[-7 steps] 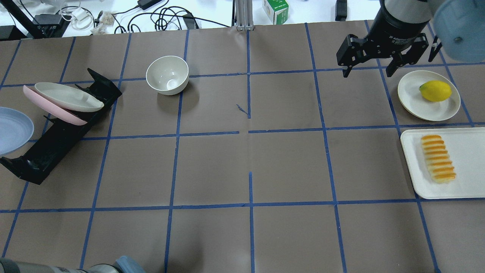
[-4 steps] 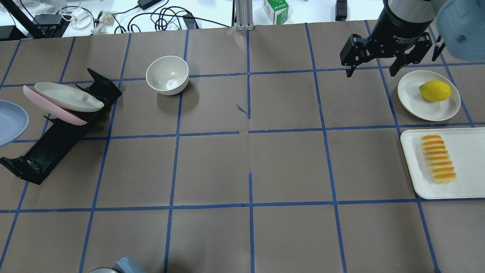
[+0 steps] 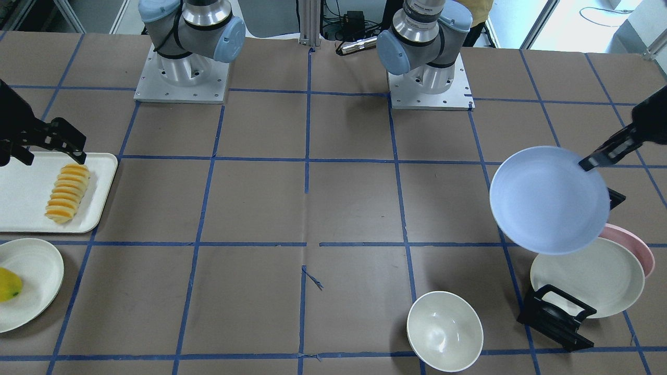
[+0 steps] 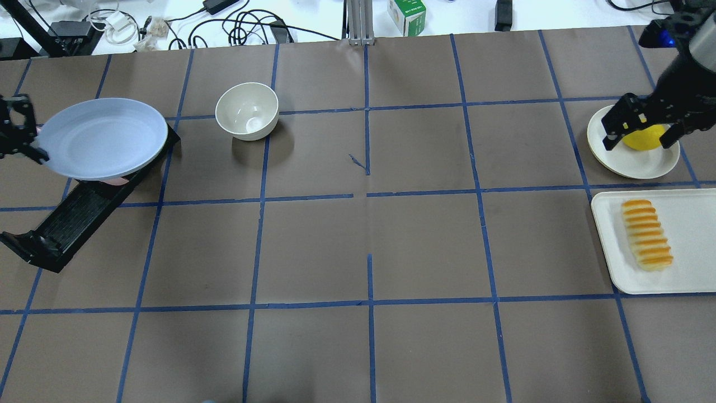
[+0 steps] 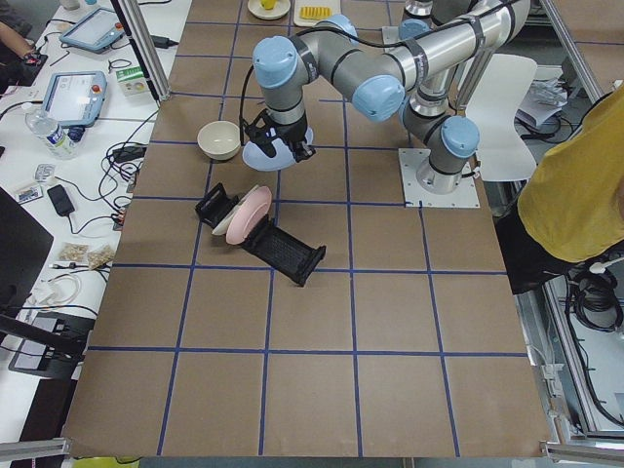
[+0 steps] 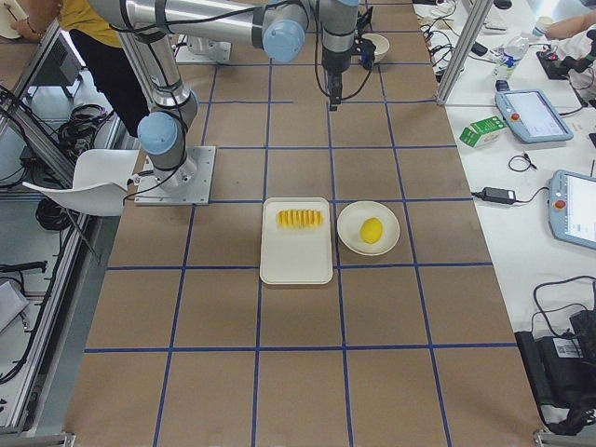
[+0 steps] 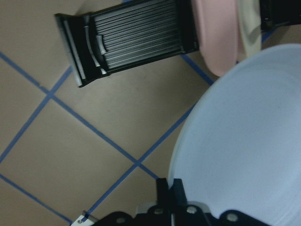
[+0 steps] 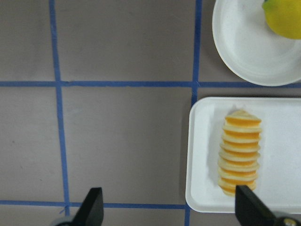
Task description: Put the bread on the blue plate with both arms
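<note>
The bread (image 4: 647, 234) lies on a white tray (image 4: 691, 274) at the right edge; it also shows in the right wrist view (image 8: 241, 151) and the front view (image 3: 66, 192). My left gripper (image 4: 33, 148) is shut on the rim of the blue plate (image 4: 103, 138) and holds it in the air, tilted, above the black rack; the plate fills the lower right of the left wrist view (image 7: 244, 141) and shows in the front view (image 3: 550, 200). My right gripper (image 4: 639, 140) is open and empty, high over the table, just left of the tray; only the tray's left part shows between its fingertips (image 8: 94, 207).
A lemon (image 3: 8, 284) sits on a cream plate (image 4: 635, 162) behind the tray. A black rack (image 4: 72, 218) holds a pink plate (image 3: 638, 250) and a cream-white plate (image 3: 589, 284). A white bowl (image 4: 246, 110) stands at the back left of centre.
My left gripper has carried the blue plate in from the left edge to above the rack. My right gripper has moved right and nearer, toward the tray, still open.
</note>
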You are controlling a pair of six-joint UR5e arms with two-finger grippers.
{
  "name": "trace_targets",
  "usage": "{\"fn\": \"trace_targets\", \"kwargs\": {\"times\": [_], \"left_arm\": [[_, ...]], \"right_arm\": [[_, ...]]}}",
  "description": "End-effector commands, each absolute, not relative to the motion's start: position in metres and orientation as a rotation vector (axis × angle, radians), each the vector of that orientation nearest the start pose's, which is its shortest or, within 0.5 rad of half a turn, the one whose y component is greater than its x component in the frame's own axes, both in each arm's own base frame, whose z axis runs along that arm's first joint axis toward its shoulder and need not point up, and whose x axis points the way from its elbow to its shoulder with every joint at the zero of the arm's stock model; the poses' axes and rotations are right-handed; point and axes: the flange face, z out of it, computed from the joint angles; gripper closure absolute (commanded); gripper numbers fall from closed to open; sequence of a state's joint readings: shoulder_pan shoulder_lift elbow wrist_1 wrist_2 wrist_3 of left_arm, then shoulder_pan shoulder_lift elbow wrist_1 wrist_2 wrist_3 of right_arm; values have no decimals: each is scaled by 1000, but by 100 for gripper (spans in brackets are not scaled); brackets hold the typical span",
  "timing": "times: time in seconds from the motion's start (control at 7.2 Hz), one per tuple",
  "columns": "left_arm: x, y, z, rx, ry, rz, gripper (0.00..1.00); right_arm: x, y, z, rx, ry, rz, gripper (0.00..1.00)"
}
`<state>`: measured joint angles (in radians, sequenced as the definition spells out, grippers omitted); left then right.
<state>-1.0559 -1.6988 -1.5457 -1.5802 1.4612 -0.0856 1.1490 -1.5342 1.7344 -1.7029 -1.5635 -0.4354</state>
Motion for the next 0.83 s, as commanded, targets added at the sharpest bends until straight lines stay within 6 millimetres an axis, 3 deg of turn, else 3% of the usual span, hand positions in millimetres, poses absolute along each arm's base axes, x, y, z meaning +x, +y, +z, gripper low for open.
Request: {"fn": "trace_targets", "kwargs": {"times": [0.0,0.14,0.28,0.56,0.69], "left_arm": [[56,-559,366,-830,3227,-38,100],[17,-555,345,-853,3232,-8,100],[-38,-558,336,-910,3284,-64,100],[-130,-562,298,-949,3290,-67,100],[-161,-565,272,-917,3304,-41,100]], "right_arm": [[-128,-476,335,25,3101,117,0],[-135,-463,294,69,3116,73,0],[-142,-456,257,67,3141,13,0],[-167,-458,217,4,3149,96,0],[-177,-463,208,-13,3207,111,0]]}}
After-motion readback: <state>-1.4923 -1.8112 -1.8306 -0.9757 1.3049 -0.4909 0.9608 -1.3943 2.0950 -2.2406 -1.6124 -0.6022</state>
